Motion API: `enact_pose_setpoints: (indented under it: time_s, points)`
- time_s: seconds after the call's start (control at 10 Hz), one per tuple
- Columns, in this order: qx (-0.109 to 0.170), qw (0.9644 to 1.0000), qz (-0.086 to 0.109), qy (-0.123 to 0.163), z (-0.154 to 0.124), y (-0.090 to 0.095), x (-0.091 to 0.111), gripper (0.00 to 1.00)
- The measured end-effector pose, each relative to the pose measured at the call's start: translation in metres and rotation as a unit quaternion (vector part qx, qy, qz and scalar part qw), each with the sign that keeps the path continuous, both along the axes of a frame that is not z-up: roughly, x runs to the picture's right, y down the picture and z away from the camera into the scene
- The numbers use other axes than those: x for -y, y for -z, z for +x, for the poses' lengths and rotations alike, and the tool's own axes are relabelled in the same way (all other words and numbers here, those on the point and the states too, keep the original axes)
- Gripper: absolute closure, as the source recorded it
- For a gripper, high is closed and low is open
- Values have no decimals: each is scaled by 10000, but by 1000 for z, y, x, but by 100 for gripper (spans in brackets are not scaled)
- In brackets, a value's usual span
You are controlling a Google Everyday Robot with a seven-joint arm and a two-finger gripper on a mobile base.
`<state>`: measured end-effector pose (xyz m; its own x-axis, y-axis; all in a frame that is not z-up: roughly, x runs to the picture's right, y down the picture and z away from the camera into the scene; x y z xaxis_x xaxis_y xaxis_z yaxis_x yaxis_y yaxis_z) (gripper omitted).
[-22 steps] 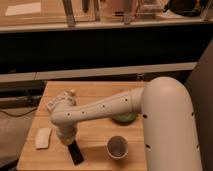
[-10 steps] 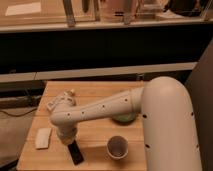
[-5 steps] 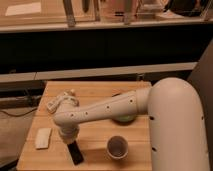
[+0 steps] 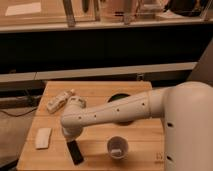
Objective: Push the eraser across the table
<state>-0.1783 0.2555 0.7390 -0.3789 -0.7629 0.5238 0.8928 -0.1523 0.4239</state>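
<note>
The eraser (image 4: 76, 152) is a flat black slab lying near the front edge of the light-wood table (image 4: 95, 89), left of the middle. My gripper (image 4: 70, 136) is at the end of the white arm (image 4: 120, 112), which reaches in from the right. It hangs directly over the far end of the eraser and does not touch it. The wrist hides the gripper's tip.
A pale whitish block (image 4: 43, 138) lies at the front left. A white cup (image 4: 118, 147) stands right of the eraser near the front edge. A pale wrapped object (image 4: 59, 100) lies at the back left. A dark round thing (image 4: 120, 98) is partly hidden behind the arm.
The arm's upper part has swung to the right and the wrist has shifted slightly. The eraser, the cup and the block lie where they were.
</note>
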Motion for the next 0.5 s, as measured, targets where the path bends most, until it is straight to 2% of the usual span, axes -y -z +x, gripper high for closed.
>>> enact_pose_setpoints:
  time_s: [0.5]
  points:
    - [15,9999,-76,-70,-6,-5,2,100]
